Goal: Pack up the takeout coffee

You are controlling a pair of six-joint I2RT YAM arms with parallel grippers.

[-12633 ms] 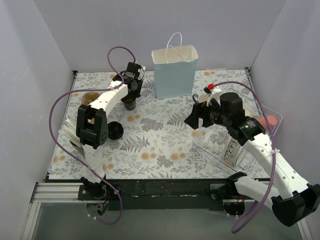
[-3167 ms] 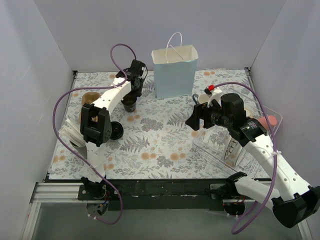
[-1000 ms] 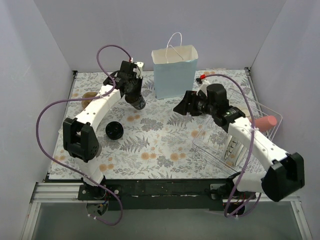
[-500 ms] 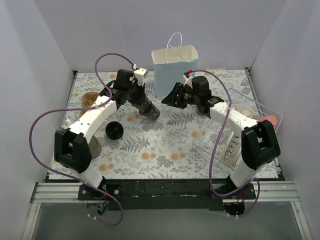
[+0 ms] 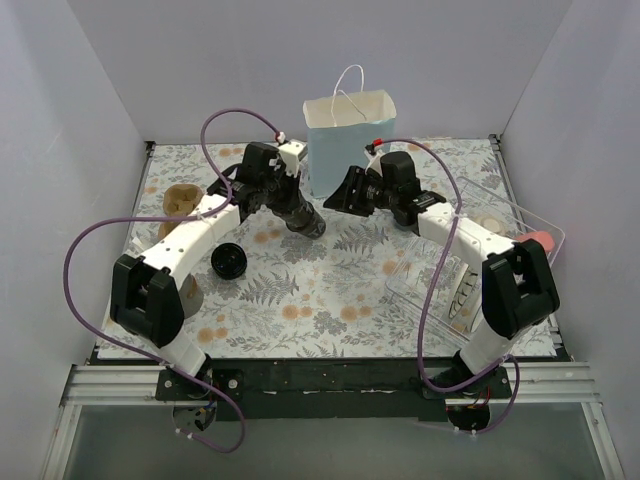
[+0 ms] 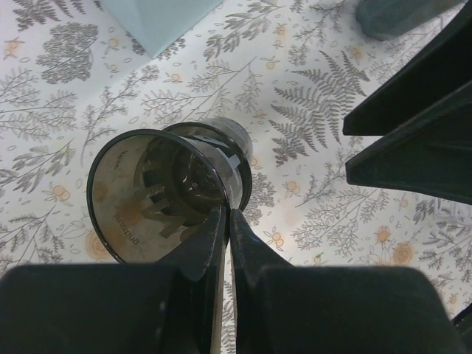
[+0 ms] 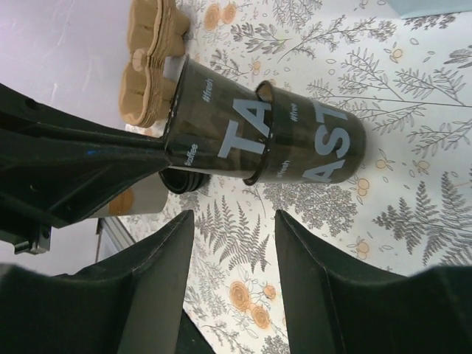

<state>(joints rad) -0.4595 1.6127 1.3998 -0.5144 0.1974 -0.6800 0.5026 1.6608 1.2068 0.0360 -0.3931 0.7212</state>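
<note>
Two nested takeout coffee (image 5: 304, 220) cups, now aloft, tilted

Coffee cups (image 5: 303, 220) before bag (image 5: 350, 150); lid (image 5: 229, 261) left of cups; bin (image 5: 425, 290) far right.

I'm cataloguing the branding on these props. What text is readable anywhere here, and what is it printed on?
"TA": large pale letters on the first takeout coffee cup, right wrist view.
"AST": large letters on the second, nested cup.
"#fresh": small, printed twice beside those letters.
Small word near the first cup's rim: "coffee".
Dark marks on the clear bin: too small to read.
Paper bag: no text visible.
</note>
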